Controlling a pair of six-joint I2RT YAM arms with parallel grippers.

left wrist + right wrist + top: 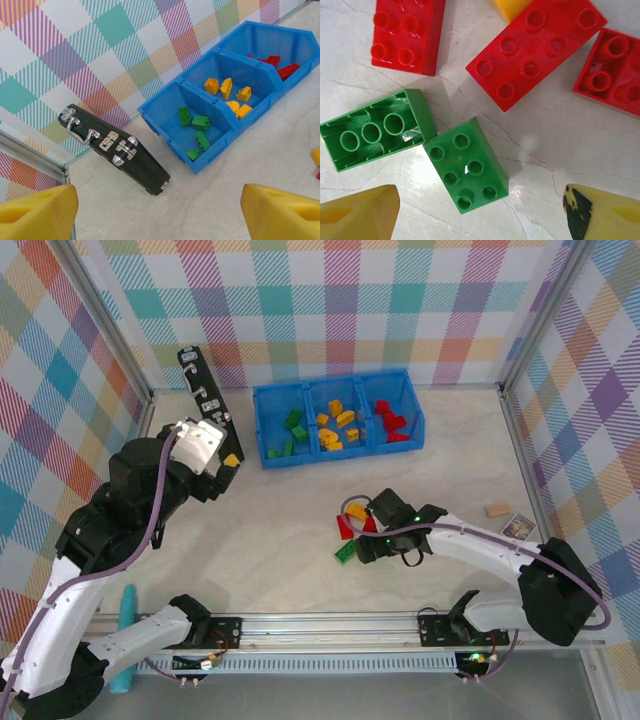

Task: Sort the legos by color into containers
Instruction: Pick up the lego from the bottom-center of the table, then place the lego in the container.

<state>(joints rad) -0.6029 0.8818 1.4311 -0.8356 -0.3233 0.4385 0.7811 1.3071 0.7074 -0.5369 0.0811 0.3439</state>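
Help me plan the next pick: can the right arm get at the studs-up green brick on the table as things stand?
Probably yes. The right gripper hangs open just over the green brick, with nothing covering it. The upturned green brick sits right at its corner and may crowd the grasp.

We are looking at yellow foam fingers (pixel 355 215) on our right gripper (pixel 481 222), green studded plastic bricks (pixel 466 166) just ahead of them, red studded plastic bricks (pixel 536 50) beyond; ahead of our left gripper (pixel 160 212), a blue plastic divided bin (pixel 222 142).
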